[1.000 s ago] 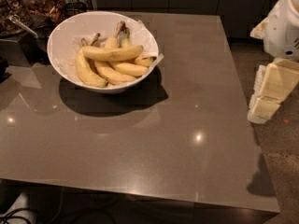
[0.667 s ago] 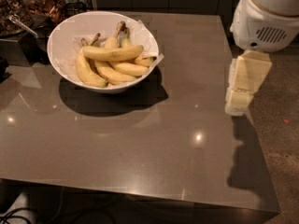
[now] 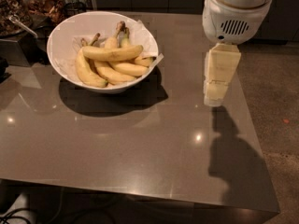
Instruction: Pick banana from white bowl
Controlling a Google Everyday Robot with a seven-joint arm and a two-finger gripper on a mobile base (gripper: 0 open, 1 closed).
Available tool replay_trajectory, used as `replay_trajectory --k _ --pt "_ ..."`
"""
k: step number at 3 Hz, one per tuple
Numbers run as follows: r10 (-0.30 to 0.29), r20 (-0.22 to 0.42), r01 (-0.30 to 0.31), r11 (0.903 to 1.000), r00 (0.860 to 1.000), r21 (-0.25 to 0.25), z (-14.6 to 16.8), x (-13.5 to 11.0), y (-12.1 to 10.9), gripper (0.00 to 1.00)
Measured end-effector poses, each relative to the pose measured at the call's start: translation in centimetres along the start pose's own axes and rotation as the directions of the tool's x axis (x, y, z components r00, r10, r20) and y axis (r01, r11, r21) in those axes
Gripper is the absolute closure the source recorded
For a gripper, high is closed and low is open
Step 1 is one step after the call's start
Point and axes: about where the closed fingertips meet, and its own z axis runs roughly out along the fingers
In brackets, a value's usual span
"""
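Shows one table (image 3: 140, 143), dark and glossy, filling most of the view. Carries one white bowl (image 3: 57, 50) at 10 o'clock, lined with white paper whose corner sticks over the rim on the 3 o'clock side. Holds about six bananas in an overlapping heap; exact count not readable. Places the banana (image 3: 112, 53) on top of the heap, lying across the others from 9 to 3 o'clock and touching those beneath. Points the brown stems of the rear bananas toward 12 o'clock.

Shows one gripper (image 3: 215, 99) at 2 o'clock, hanging straight down below a white rounded arm housing (image 3: 233, 17), well apart from the bowl and holding nothing. Cannot tell how wide it stands, seen edge-on as a single cream block. Casts one dark shadow (image 3: 233, 162) on the table at 4 o'clock.

Leaves bare tabletop between bowl and gripper, and from 6 to 8 o'clock down to the near edge. Runs the table's right edge just past the gripper, with floor (image 3: 275, 101) beyond at 3 o'clock. Sets the bowl near the far and left edges, with dark containers (image 3: 18, 13) beside it at 10 to 11 o'clock.
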Motion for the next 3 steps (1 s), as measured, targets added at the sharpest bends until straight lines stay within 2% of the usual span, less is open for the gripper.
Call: replay_trajectory --k 1,2,3 --pt "-0.02 -0.006 0.02 0.9995 1.0 0.026 0.3 -1.5 -0.5 0.0" --pt "-0.095 -0.011 0.096 0.9944 0.995 0.045 0.5 -5.5 -1.7 0.0" --pt "-0.198 0.001 0.198 0.978 0.98 0.066 0.1 -9.5 -2.5 0.0"
